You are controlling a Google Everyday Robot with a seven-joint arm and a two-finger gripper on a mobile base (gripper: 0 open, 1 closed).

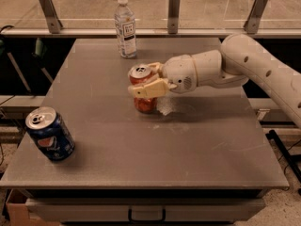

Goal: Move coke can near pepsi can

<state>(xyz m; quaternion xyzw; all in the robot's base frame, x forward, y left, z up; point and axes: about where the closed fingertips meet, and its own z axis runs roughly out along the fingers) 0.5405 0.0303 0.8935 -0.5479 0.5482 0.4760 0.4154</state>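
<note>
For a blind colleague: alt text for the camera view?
A two-finger gripper on a white arm clasps a red aluminium coke can at the middle of a grey table. A dark blue aluminium pepsi can stands at its front-left corner, a clear plastic water bottle at the back.

Little legible print: one logo, one unreadable label

The pepsi can, at the near left of the table, shows a round red-white-blue emblem on its dark blue side; no lettering beside it can be made out. The water bottle at the far edge wears a white label with dark print too blurred to read. The gripper, mid-table, clasps the red coke can, its near finger covering where script would stand; none is readable.
</note>
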